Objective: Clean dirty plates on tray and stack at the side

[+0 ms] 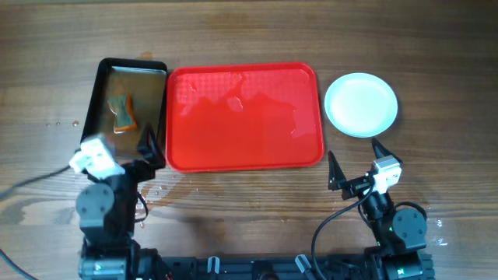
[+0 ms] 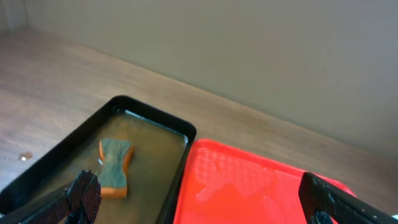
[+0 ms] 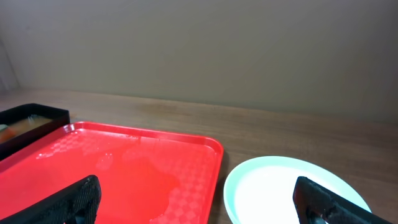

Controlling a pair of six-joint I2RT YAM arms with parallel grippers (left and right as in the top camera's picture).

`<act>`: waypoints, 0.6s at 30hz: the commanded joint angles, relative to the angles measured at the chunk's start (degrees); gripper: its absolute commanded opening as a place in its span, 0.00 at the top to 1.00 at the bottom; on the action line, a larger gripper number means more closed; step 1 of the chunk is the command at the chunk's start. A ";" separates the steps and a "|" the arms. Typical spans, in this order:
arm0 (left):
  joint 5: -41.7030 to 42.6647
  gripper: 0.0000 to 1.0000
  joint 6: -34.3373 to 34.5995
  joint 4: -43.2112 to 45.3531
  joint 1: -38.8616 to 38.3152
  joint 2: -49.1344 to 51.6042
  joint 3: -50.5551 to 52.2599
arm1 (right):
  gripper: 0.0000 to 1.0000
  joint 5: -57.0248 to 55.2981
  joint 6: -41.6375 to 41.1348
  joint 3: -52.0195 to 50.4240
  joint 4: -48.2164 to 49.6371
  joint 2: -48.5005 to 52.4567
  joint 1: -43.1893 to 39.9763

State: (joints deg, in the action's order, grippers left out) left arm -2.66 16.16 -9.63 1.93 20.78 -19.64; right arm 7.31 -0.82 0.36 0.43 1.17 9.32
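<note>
The left end effector (image 1: 152,152) has its fingers spread wide apart and holds nothing. In the left wrist view the two dark fingers (image 2: 84,194) frame the scene at either side. It sits over the near edge where the pan (image 1: 132,63) and the tray (image 1: 245,159) meet. The right end effector (image 1: 356,159) is likewise spread and bare, and its fingers (image 3: 84,196) stand far apart in the right wrist view. It hangs above the table (image 1: 249,31), near the tray's near right corner and just short of the plate (image 1: 360,103).

The plate lies flat on the table just right of the tray, apart from its rim, and its face looks pale and unmarked. From above I cannot tell whether other plates lie beneath it. The red tray lies mid-table, its surface glossy with wet patches. The black pan sits against its left side, holding brownish water. In that water lies an orange and green sponge (image 1: 122,113).
</note>
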 commanded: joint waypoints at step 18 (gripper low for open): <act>3.74 0.00 -2.45 4.96 2.14 -20.61 19.10 | 0.00 0.68 -0.79 -0.07 0.13 0.02 -0.20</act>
State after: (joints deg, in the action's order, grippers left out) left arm 0.16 15.11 -4.99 3.62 0.99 -1.10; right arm 7.31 -0.82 0.36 0.43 1.19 9.32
